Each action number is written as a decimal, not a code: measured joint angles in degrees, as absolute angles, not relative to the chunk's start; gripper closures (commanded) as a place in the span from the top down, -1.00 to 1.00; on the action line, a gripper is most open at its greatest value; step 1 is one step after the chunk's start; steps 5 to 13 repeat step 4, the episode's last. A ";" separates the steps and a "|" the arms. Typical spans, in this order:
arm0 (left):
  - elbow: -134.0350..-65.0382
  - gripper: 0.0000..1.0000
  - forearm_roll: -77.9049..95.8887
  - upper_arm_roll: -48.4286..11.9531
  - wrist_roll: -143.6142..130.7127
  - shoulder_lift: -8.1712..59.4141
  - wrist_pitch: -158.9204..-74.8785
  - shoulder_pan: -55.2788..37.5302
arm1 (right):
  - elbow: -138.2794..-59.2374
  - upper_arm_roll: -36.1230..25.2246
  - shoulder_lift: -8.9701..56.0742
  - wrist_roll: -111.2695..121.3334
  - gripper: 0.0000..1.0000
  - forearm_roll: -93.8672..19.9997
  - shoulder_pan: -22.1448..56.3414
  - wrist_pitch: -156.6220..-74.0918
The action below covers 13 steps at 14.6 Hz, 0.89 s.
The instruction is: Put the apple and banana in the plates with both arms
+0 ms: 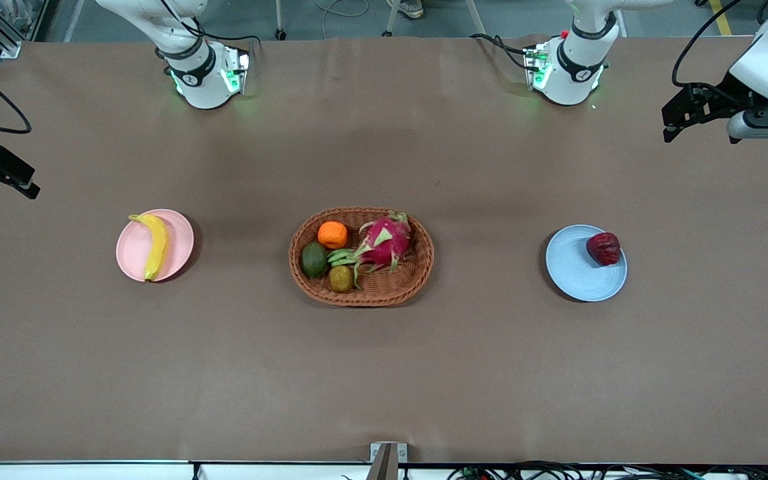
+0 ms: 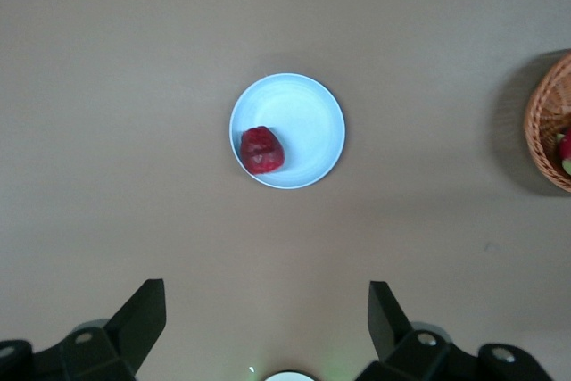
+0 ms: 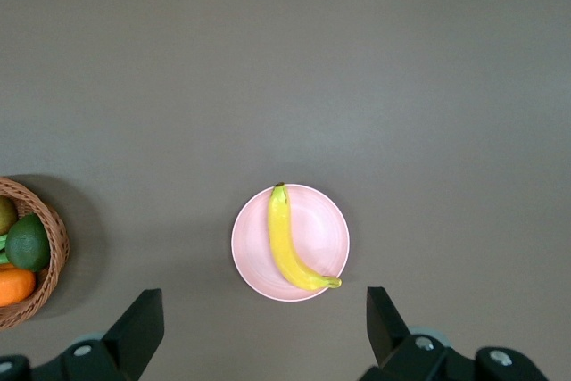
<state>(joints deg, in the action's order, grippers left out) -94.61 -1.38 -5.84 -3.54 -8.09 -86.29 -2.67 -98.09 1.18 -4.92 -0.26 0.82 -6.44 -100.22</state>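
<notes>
A brown table holds two plates with an oval woven basket (image 1: pixel 361 256) between them. The banana (image 1: pixel 155 245) lies across the pink plate (image 1: pixel 181 233) toward the right arm's end of the table. The apple (image 1: pixel 603 249), small and dark red, sits on the light blue plate (image 1: pixel 574 267) toward the left arm's end, close to the rim on the side farther from the front camera. Both fruits appear already placed.

The basket keeps an orange (image 1: pixel 333 235), an avocado (image 1: pixel 315 259), a brownish kiwi-like fruit (image 1: pixel 341 279) and a pink dragon fruit (image 1: pixel 384 241).

The left gripper (image 1: pixel 674 125) hangs high over the table's edge at its own end, well apart from the blue plate; its wrist view shows the jaws spread wide and empty. The right gripper (image 1: pixel 4 179) hangs over the other end, away from the pink plate, jaws likewise wide apart and empty.

The banana looks light and smooth-skinned; a hold across its middle would likely balance best, with gentle pressure to avoid bruising. The apple looks firm and round, likely to roll, so a grip across its widest part seems safest.
</notes>
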 measured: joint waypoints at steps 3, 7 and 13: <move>-94.61 1.00 -0.48 -5.82 -3.54 -8.08 -85.97 -2.67 | -98.17 1.20 -4.92 0.38 1.00 0.82 -6.44 -99.45; -94.61 1.00 -0.48 -5.81 -3.54 -8.08 -85.93 -2.63 | -98.17 1.20 -4.92 0.64 1.00 0.82 -6.44 -98.91; -94.61 1.00 -0.48 -5.81 -3.54 -8.08 -85.93 -2.63 | -98.17 1.20 -4.92 0.64 1.00 0.82 -6.44 -98.91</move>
